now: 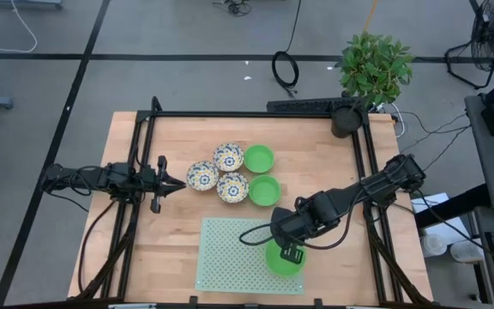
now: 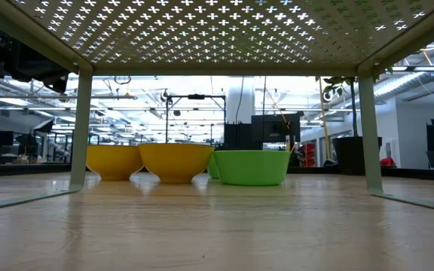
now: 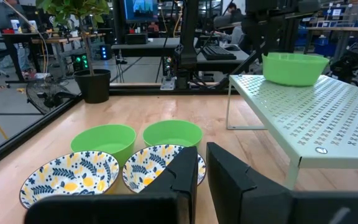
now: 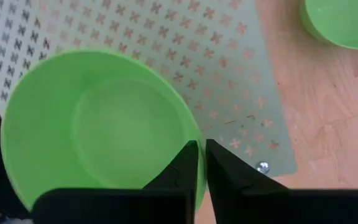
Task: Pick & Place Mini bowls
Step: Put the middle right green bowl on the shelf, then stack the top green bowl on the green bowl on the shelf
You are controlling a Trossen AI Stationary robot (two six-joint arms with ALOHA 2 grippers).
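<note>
One green bowl (image 1: pixel 281 260) sits on top of the pale green rack (image 1: pixel 230 257), near the rack's right front corner. My right gripper (image 1: pixel 292 253) is right at this bowl. In my right wrist view the bowl (image 4: pixel 98 124) fills most of what I see, and my two dark fingers (image 4: pixel 188 163) pinch its rim, with only a thin gap between them. So my right gripper is clenched on the green bowl's edge.

The other five bowls stand together on the wooden table (image 1: pixel 144 257), behind the rack. Three are white with blue and yellow flowers (image 1: pixel 228 157), and they touch each other. Two more green bowls (image 1: pixel 259 158) are just beside them, on their right. From the low camera their outsides look yellow (image 2: pixel 175 161) and green (image 2: pixel 252 166), seen under the rack.

My left gripper (image 1: pixel 178 183) waits at the left side of the table, pointing at the flower bowls. Its fingers (image 3: pixel 185 177) are pressed nearly together and hold nothing.

A potted plant (image 1: pixel 371 73) stands at the far right corner of the table.
</note>
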